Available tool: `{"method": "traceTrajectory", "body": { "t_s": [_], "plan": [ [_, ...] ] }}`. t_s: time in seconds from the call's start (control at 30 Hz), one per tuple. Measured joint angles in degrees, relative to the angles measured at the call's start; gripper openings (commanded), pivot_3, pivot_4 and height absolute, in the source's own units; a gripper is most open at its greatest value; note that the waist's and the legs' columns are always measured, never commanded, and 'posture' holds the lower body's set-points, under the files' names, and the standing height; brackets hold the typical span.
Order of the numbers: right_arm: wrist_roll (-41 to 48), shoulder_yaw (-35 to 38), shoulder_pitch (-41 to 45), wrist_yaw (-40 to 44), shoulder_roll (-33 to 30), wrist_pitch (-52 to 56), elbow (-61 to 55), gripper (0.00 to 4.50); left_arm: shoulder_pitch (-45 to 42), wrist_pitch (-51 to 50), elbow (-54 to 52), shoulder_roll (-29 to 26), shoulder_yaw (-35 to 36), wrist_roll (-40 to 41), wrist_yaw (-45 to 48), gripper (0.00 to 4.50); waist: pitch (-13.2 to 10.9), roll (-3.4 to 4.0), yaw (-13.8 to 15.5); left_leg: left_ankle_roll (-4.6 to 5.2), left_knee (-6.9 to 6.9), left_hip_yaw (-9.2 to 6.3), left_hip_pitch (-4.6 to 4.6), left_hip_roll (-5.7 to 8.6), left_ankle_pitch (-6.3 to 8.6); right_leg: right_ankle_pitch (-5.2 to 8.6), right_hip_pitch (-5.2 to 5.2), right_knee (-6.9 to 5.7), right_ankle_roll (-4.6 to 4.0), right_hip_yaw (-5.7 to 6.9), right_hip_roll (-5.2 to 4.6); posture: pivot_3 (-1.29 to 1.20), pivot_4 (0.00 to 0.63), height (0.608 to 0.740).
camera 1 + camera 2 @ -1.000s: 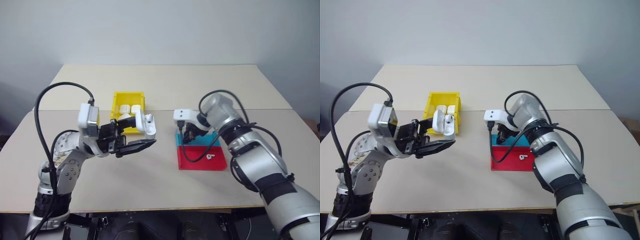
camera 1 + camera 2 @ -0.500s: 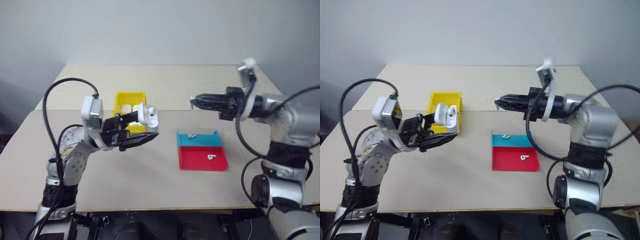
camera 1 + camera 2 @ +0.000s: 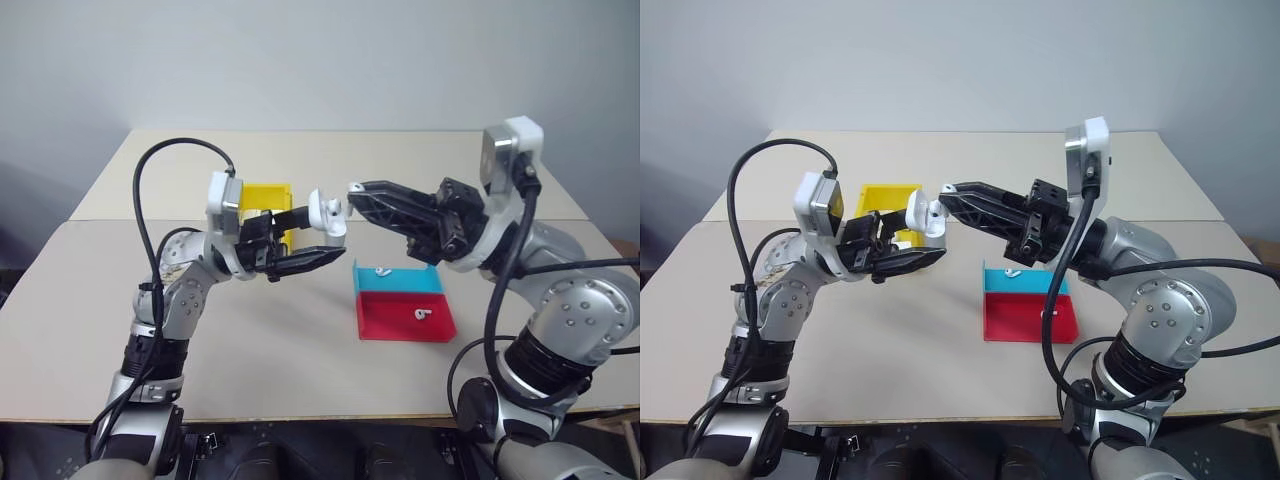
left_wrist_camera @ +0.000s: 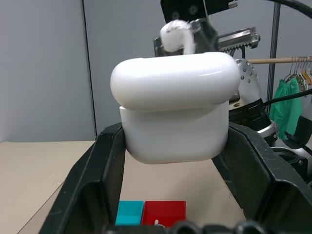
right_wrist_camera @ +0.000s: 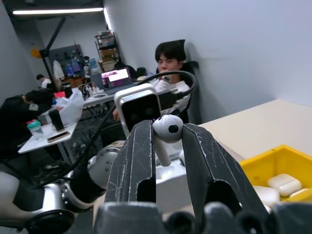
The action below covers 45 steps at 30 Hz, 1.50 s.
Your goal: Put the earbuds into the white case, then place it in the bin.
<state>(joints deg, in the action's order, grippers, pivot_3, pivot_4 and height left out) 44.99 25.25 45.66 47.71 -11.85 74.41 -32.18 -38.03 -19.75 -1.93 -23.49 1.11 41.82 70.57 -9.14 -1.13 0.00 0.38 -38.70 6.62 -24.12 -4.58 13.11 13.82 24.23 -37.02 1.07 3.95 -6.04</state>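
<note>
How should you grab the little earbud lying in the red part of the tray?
Probably from straight above, pinching the earbud across its short stem. It lies flat on the red floor of the tray, with open space around it, so fingers could come down either side.

Both arms are raised over the table, bent inward so the grippers meet tip to tip. The left gripper (image 3: 322, 238) points right, its fingers clamped. The right gripper (image 3: 352, 190) points left, fingers (image 5: 139, 161) pinched close together.
</note>
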Motion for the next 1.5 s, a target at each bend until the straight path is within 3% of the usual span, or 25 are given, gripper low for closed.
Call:
{"method": "traceTrajectory", "body": {
  "t_s": [0.5, 0.8, 1.0, 1.17, 1.33, 1.5],
  "plan": [
    [6.34, -9.49, -5.56, -6.80, -9.63, -8.17, -0.35, 0.62, -0.13, 0.21, 1.63, 1.30, -0.48, -1.71, 1.60, 2.76, 0.00, 0.00, 0.00, 0.04, 0.00, -0.02, -0.01, 0.00, 0.02, 0.00, -0.01, 0.05, 0.00, 0.00, 0.00, 0.00, 0.150, 0.740],
    [9.23, -11.56, -6.64, -7.60, -15.62, -10.78, -0.26, 3.51, -0.11, 0.84, 1.74, 1.52, -0.08, -2.21, 1.84, 2.76, 0.00, -0.01, 0.05, 0.06, -0.01, -0.03, -0.02, 0.00, 0.03, 0.00, -0.01, 0.06, 0.00, 0.00, 0.00, 0.00, 0.150, 0.740],
    [17.02, -7.41, -7.35, -7.70, -21.84, -10.61, 1.63, 3.51, -0.09, 1.18, 1.70, 1.53, 0.07, -2.21, 2.17, 2.76, -0.01, -0.02, 0.34, 0.09, -0.01, -0.03, -0.04, 0.00, 0.05, 0.00, -0.04, 0.15, 0.00, 0.02, -0.01, 0.00, 0.150, 0.740],
    [18.81, -6.66, -8.17, -5.76, -28.17, -12.04, 3.15, 1.89, 0.03, 1.08, 2.06, 0.46, -0.87, -4.33, 1.74, 2.76, -0.01, -0.01, 0.55, 0.11, -0.03, -0.03, 0.00, 0.00, 0.07, 0.00, -0.06, 0.13, 0.00, 0.01, -0.01, 0.00, 0.150, 0.740],
    [11.46, -15.83, -0.83, -3.39, -34.07, -13.57, 6.48, 0.13, 0.06, 0.91, 2.65, 0.66, -3.27, -7.18, 0.70, 2.76, -0.01, -0.01, 0.16, 0.11, 0.00, -0.02, 0.00, -0.01, 0.06, 0.00, 0.02, 0.08, 0.01, -0.04, 0.00, 0.00, 0.150, 0.740],
    [3.49, -28.85, 11.45, 1.53, -36.25, -14.12, 10.77, 0.03, -0.23, 0.79, 2.90, 0.66, -7.30, -11.53, -0.14, 2.76, -0.01, -0.01, 0.08, 0.13, -0.04, 0.03, -0.07, 0.00, 0.07, 0.00, 0.08, 0.11, 0.00, -0.07, -0.02, 0.00, 0.150, 0.740]
  ]
}}
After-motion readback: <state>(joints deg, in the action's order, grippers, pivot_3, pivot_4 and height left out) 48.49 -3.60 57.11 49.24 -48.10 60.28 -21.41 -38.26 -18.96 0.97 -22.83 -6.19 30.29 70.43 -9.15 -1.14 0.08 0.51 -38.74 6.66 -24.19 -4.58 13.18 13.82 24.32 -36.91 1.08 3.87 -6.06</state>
